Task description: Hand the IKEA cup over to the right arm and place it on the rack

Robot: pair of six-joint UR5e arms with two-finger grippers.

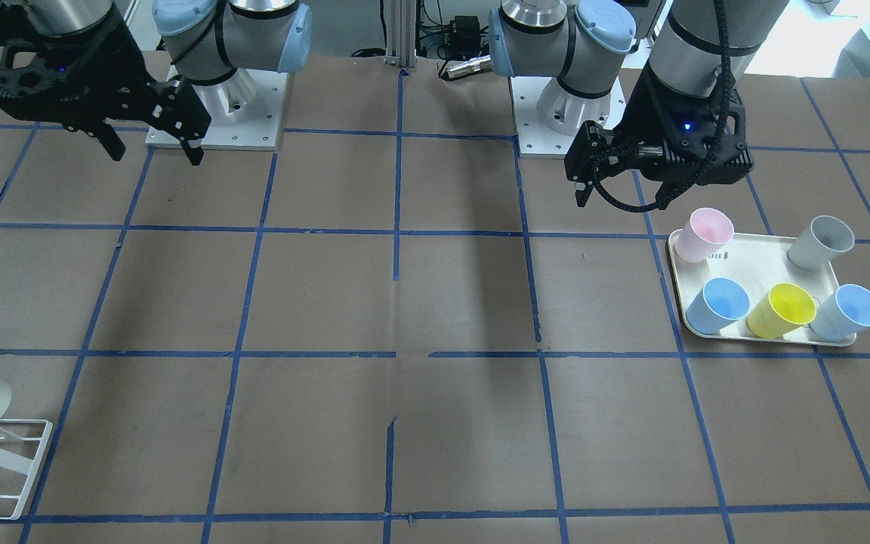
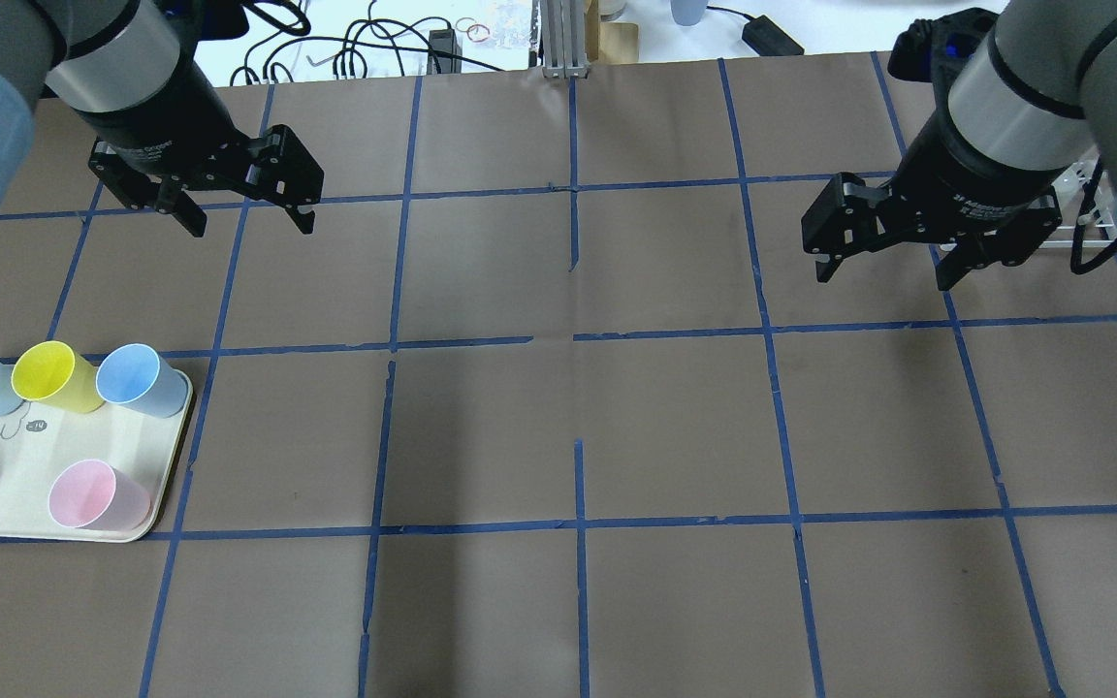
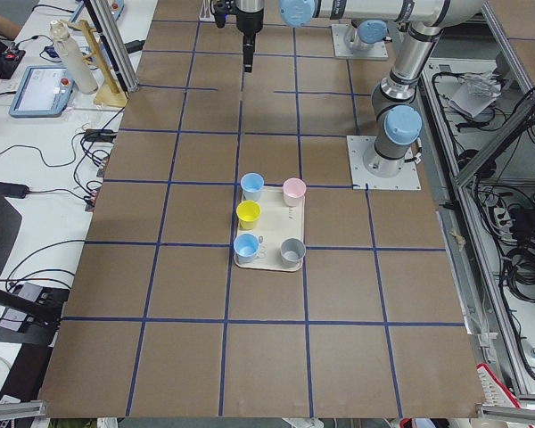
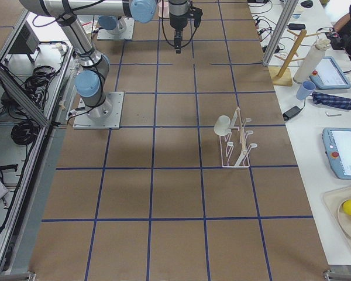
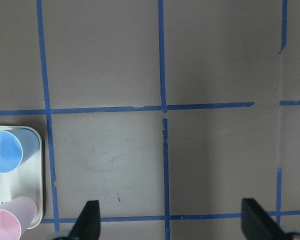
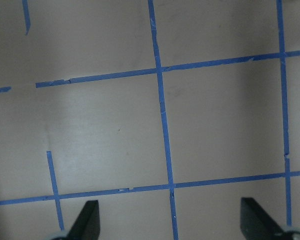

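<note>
The task looks finished: the small, pale cream plastic IKEA cup (image 4: pixel 223 124) sits slanted on a peg of the white wire rack (image 4: pixel 237 145), and the black left gripper (image 2: pixel 250 218) and right gripper (image 2: pixel 883 276) hover spread apart and empty.

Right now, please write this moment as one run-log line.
left tool: open, empty | right tool: open, empty | IKEA cup: on rack | tray: five cups
</note>
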